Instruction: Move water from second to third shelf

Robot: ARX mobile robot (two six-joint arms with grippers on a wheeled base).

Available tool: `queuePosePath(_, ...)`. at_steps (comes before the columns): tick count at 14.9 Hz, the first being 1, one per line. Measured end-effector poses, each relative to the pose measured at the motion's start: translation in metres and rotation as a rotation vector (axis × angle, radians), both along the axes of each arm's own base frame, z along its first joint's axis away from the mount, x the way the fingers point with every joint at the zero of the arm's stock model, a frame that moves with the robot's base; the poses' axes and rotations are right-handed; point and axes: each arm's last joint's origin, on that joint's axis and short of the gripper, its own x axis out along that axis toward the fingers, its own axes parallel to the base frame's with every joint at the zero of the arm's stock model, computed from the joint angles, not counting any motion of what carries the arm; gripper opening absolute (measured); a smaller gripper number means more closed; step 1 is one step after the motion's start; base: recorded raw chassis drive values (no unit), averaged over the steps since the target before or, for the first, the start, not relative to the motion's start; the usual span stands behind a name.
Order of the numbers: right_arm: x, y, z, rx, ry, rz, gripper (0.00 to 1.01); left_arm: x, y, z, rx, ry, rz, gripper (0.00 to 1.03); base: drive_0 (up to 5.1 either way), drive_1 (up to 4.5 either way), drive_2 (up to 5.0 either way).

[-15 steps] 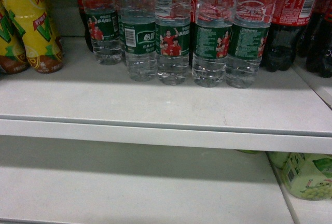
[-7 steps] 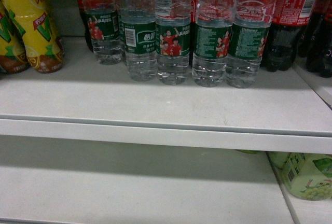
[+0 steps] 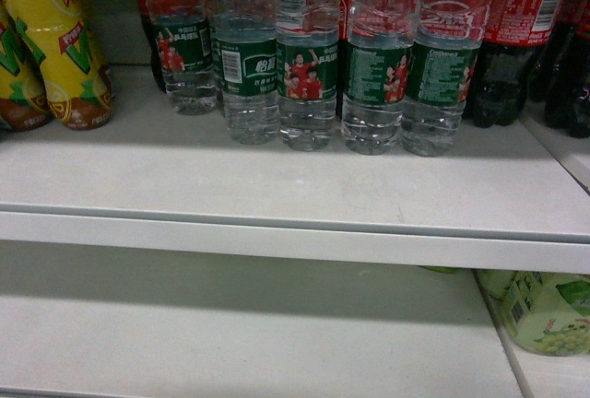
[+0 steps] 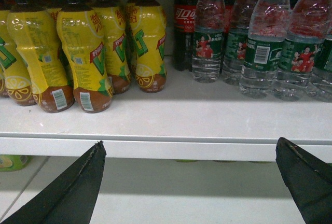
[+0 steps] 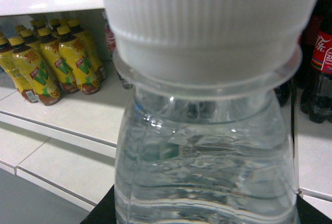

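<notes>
A clear water bottle (image 5: 207,146) with a white cap fills the right wrist view, and my right gripper (image 5: 205,208) is shut on its body, dark fingers showing at both lower sides. Its label is hidden. Several more water bottles (image 3: 307,66) with dark green labels stand in a row at the back of the upper shelf (image 3: 295,237) in the head view, and neither gripper shows there. My left gripper (image 4: 190,147) is open with nothing in it, held level with that shelf's front edge, with the water row (image 4: 262,53) up to its right.
Yellow tea bottles (image 4: 78,53) crowd the shelf's left end (image 3: 64,48). Dark cola bottles (image 3: 516,39) with red labels stand behind and right of the water. On the lower shelf (image 3: 230,343), pale green bottles (image 3: 544,310) sit at the right.
</notes>
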Motion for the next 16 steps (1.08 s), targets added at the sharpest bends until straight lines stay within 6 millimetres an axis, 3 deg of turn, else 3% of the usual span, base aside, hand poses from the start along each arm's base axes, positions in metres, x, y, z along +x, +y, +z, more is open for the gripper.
queuePosePath(16, -0.0009, 0.0000, 0.0021, 0.004, -0.009, 0.000, 0.42, 0.0000, -0.0001, 0.0000, 0.000, 0.000, -0.002, 0.98, 0.0, 0.00, 0.0)
